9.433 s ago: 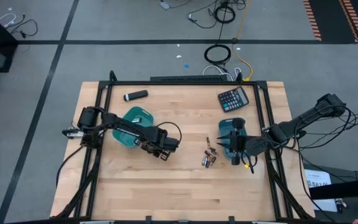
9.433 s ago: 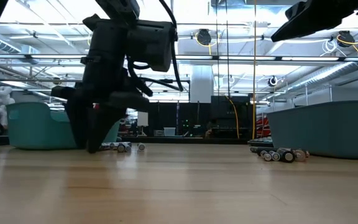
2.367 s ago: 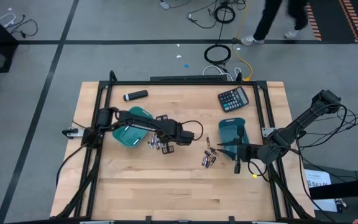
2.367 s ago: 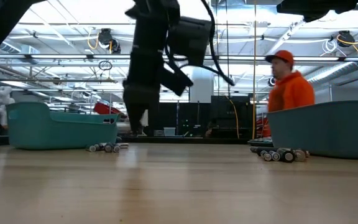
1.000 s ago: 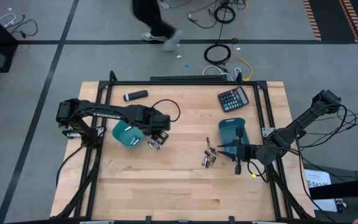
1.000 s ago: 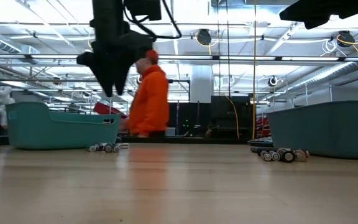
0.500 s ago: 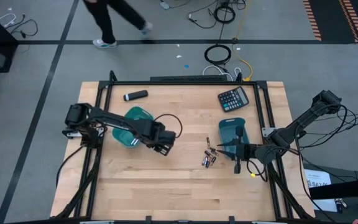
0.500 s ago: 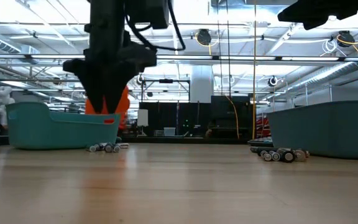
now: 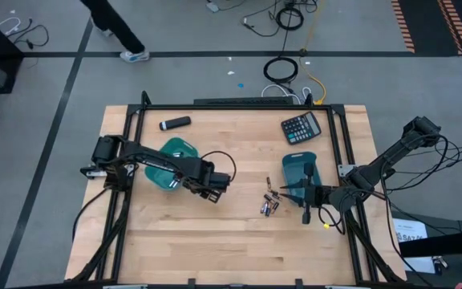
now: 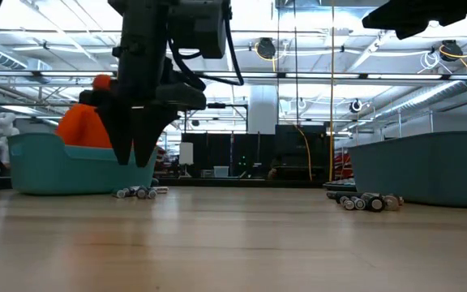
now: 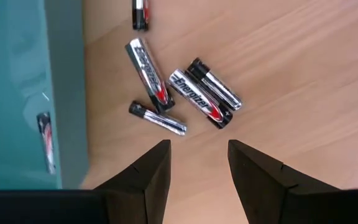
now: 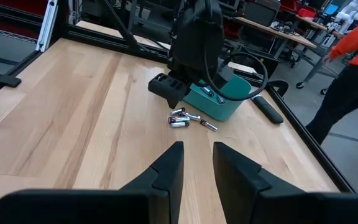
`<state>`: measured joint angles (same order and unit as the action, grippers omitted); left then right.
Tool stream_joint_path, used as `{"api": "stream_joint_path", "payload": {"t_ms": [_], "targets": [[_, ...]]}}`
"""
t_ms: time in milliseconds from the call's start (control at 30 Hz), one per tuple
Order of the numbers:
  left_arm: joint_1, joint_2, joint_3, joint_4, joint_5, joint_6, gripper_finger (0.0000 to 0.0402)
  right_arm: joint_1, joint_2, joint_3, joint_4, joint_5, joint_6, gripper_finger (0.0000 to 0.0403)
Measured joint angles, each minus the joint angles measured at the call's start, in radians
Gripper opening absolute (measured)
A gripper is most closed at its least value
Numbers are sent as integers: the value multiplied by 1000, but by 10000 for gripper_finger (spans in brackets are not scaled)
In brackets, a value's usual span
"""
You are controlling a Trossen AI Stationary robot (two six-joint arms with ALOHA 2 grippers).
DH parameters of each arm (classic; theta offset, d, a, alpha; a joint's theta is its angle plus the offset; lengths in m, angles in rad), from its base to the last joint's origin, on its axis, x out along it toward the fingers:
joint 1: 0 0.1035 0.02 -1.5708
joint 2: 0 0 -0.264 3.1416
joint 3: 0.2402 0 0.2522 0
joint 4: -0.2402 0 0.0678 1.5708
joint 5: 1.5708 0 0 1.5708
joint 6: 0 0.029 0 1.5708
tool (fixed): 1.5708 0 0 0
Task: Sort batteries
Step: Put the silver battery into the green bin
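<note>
Several batteries (image 11: 179,93) lie flat on the wood beside the left teal tray (image 11: 17,93), silvery-black cells of two sizes. My left gripper (image 11: 197,149) hangs open just above them, pointing down, with nothing between its fingers; in the high view it (image 9: 207,191) covers them. The low view shows its tips (image 10: 134,161) above the pile (image 10: 136,193). Two cells lie inside that tray. A second pile (image 9: 269,202) lies by the right teal tray (image 9: 299,164). My right gripper (image 12: 197,155) waits there, slightly open and empty.
A black calculator (image 9: 301,127) and a black marker-like cylinder (image 9: 175,123) lie near the far edge. A person in orange (image 10: 83,126) stands beyond the table. Bare wood stretches between the two piles and toward the near edge.
My left gripper has risen a little, ending low over the batteries next to the tray. Those batteries have shifted a little. The person has walked on behind the table.
</note>
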<state>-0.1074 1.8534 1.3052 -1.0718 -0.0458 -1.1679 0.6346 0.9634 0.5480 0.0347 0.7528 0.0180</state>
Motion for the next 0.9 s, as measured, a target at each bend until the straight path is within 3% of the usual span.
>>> {"api": "stream_joint_path", "payload": {"t_ms": [367,667,900], "targets": [[-39,14,-1,-32,-106,561,171,0,0,0,-1,0,5,77],[-75,14,-41,-94,-146,798,171,2,0,0,-8,0,44,77],[-152,14,-66,-43,-357,903,171,2,0,0,-37,0,49,77]]}}
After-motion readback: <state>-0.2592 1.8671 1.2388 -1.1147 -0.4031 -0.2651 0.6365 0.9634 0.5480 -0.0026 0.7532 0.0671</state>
